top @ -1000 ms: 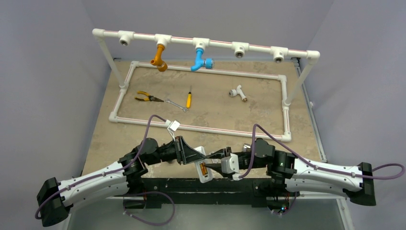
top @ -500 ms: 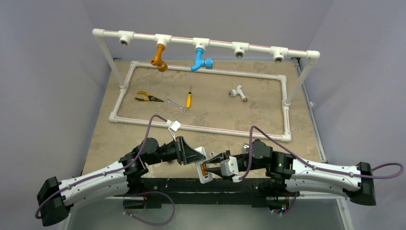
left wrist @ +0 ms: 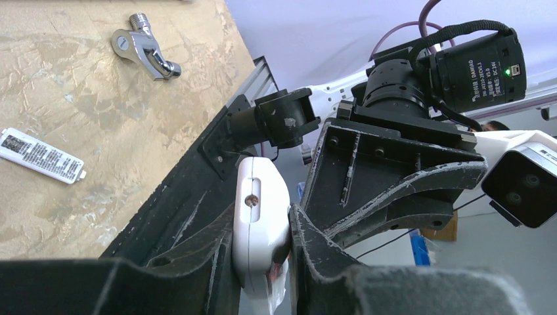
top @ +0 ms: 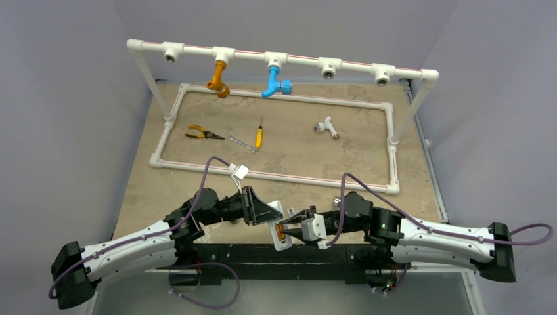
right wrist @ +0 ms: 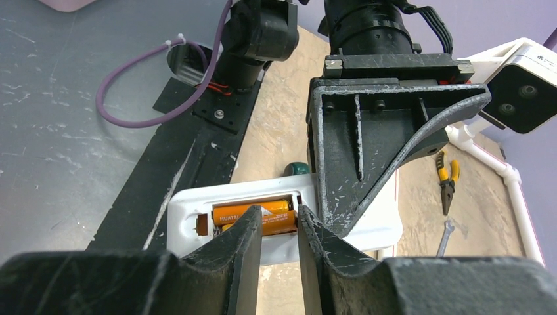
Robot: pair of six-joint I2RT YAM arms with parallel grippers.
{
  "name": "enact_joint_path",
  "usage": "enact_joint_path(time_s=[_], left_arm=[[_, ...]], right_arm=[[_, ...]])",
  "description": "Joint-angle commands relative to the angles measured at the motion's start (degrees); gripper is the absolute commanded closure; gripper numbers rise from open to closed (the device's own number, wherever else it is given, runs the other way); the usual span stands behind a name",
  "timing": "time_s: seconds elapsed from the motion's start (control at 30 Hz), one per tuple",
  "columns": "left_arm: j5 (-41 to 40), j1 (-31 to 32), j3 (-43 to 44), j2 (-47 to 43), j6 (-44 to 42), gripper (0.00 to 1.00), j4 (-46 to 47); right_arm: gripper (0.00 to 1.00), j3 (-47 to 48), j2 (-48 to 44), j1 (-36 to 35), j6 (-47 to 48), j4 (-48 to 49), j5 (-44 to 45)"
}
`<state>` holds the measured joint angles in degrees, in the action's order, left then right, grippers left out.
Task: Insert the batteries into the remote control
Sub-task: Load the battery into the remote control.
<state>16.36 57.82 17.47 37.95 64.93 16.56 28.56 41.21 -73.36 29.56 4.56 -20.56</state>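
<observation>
white remote control [right wrist: 182, 220], orange batteries [right wrist: 253, 213] (black lettering)

In the left wrist view, the lower end of the remote control [left wrist: 259, 210] disappears between the fingers of the left gripper [left wrist: 263, 252], and its front face is turned away. The print on the white printed strip [left wrist: 41, 155] is too small to read. In the right wrist view, the right gripper [right wrist: 277, 220] covers part of the batteries [right wrist: 246, 213], so it cannot be told whether it pinches one.
</observation>
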Motion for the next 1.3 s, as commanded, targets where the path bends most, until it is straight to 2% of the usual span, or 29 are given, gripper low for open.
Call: enact_joint_path(time_s=[0.0, 0.63, 0.93, 1.27], left_arm=[[1.21, 0.19, 2.78, 0.25, -0.66, 1.00, 4.80], [0.94, 0.18, 2.71, 0.44, -0.52, 1.00, 4.87], [0.98, 0.19, 2.47, 0.71, -0.42, 1.00, 5.24], [0.95, 0.19, 2.43, 1.07, -0.24, 1.00, 5.76]], right_arm=[[0.76, -0.95, -0.94, 0.41, 0.14, 1.77, 0.59], [0.78, -1.14, -0.29, 0.41, 1.99, 1.44, 1.91], [0.65, -0.99, -0.26, 0.46, 2.81, 2.04, 2.48], [0.74, -0.36, 0.25, 0.42, 3.66, 1.64, 1.05]])
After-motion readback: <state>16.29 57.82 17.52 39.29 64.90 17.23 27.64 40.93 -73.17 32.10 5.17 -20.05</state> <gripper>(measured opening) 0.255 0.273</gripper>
